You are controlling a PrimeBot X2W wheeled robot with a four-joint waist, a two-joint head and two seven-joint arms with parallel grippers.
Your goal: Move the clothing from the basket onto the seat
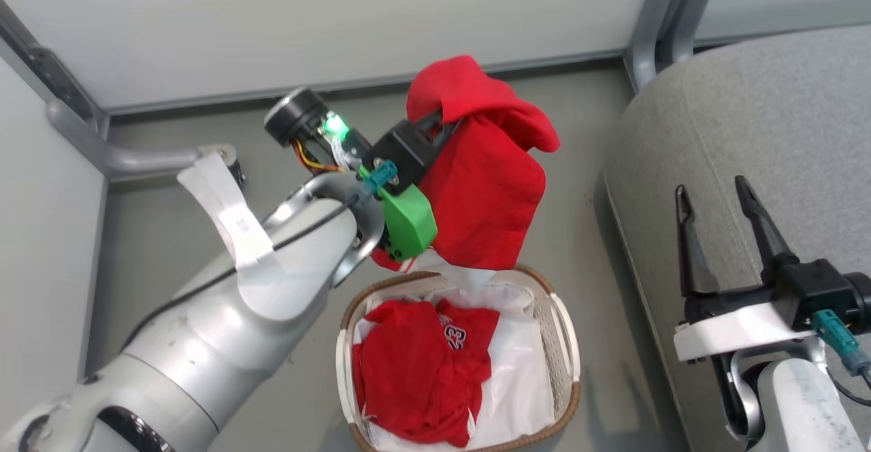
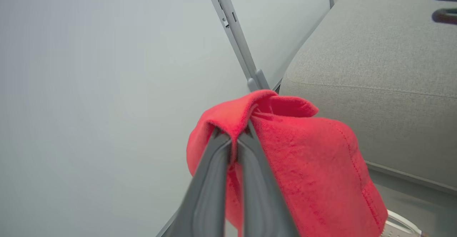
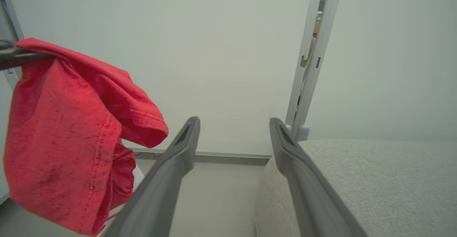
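Note:
My left gripper [image 1: 449, 122] is shut on a bright red garment [image 1: 486, 180], which hangs in the air above the basket's far end. The left wrist view shows the cloth [image 2: 307, 169] pinched between the fingers [image 2: 214, 165]. The white basket with a brown rim [image 1: 568, 343] stands on the floor and holds the red jersey with a white "23" [image 1: 422, 370] on a white sheet [image 1: 524, 377]. The grey seat [image 1: 769, 132] lies to the right. My right gripper [image 1: 711, 190] is open over the seat's edge, with nothing between its fingers [image 3: 178, 158].
Pale walls with grey frame posts [image 1: 663, 16] close off the back and left. A grey bracket foot [image 1: 136, 159] lies on the floor at left. Bare grey floor [image 1: 585, 166] runs between the basket and the seat.

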